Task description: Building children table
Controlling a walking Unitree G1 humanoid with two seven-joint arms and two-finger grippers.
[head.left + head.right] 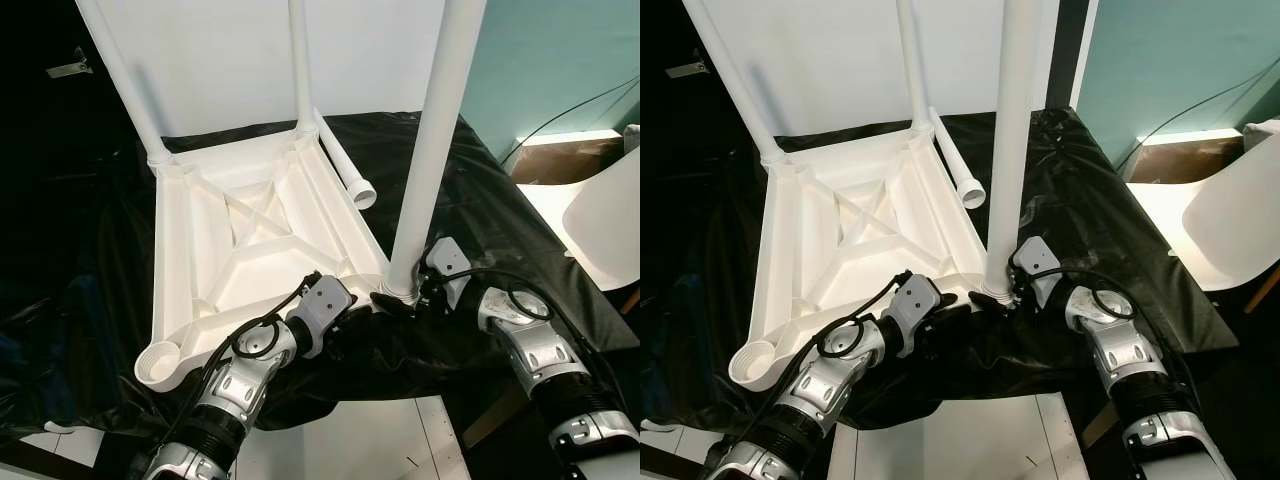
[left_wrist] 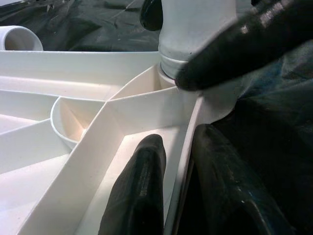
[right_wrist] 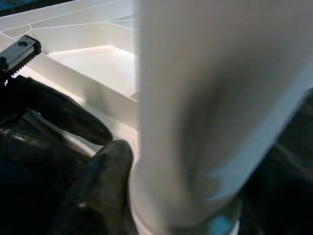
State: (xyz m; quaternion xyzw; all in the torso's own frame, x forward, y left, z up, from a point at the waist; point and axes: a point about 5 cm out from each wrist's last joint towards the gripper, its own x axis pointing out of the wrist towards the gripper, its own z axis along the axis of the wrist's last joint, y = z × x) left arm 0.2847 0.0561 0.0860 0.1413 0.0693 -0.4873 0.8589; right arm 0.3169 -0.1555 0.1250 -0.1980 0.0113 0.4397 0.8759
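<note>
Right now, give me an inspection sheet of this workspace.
Surface: black plastic sheet, wrinkled, under the job.
Job's things: white tabletop upside down, three legs standing in corner sockets; one loose leg lying beside it; near-left socket empty.
Clutter: nothing seen.
Grippers: left tool pinching the tabletop's near rim; right tool at the base of the near-right leg.
Cables: black wire along the teal wall.
Surroundings: white chair on the right.
</note>
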